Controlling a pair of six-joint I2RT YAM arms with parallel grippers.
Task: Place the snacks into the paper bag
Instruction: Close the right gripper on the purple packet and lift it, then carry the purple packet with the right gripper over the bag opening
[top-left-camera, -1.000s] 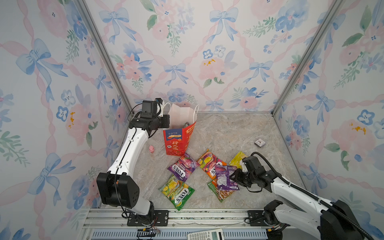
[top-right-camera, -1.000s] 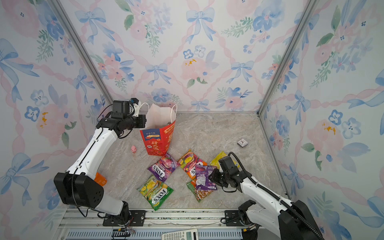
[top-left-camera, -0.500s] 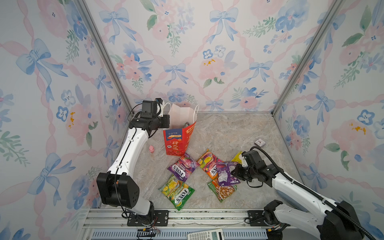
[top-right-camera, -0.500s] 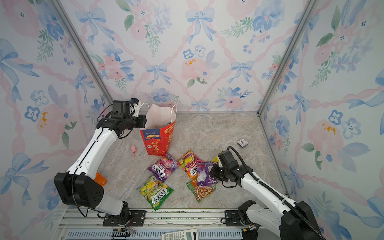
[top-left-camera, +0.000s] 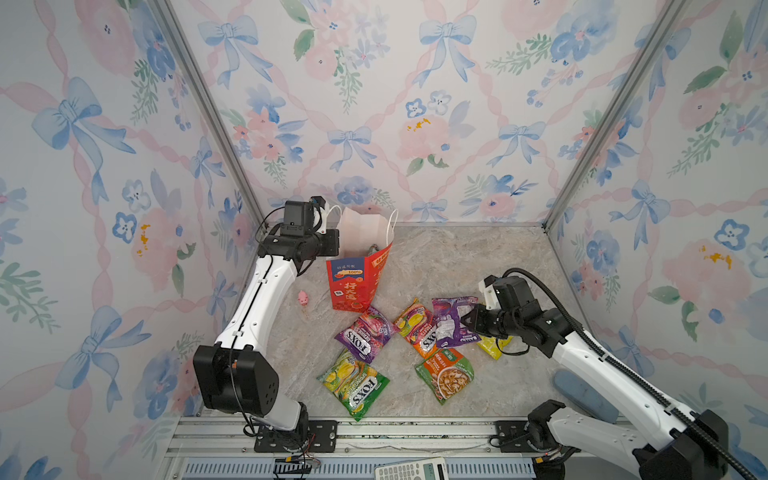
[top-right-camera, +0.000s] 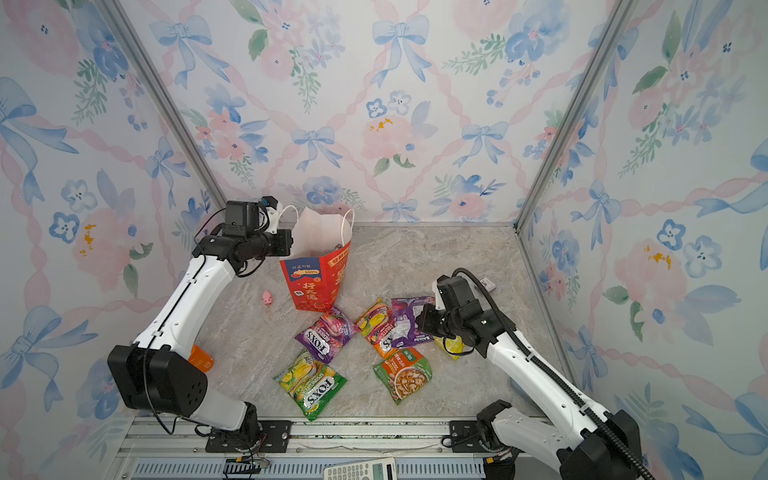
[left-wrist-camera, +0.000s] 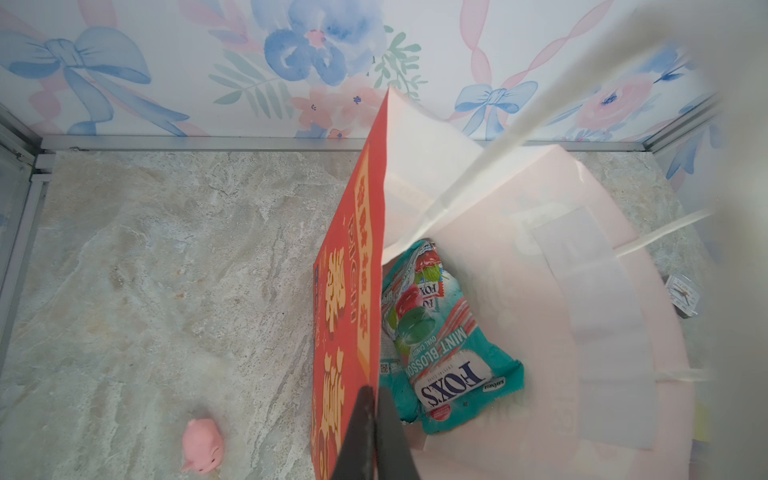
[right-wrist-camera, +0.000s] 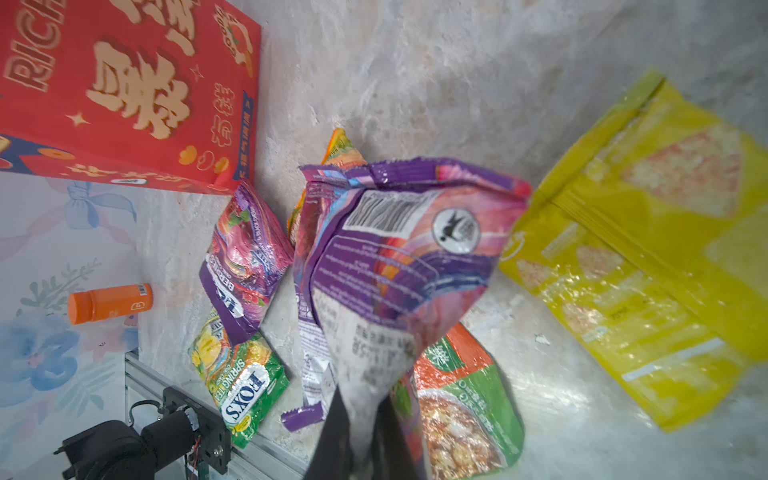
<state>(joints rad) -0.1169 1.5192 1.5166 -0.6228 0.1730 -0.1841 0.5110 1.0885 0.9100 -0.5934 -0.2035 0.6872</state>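
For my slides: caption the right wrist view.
Right gripper shut on the purple packet, yellow packet and paper bag in the background.

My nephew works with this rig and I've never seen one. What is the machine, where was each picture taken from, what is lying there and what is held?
The left arm and right arm are robots ending in jaws. The two wide pictures come from one twin camera above; the two close-ups come from cameras on the wrists. On the table stands a red paper bag, with loose snacks near it: berries packet, orange packet, green FOX'S packet, green-orange packet, yellow packet, plus a pink toy. A teal packet lies inside the bag. The left jaws are shut on the bag's wall; the right jaws are shut on a purple packet.
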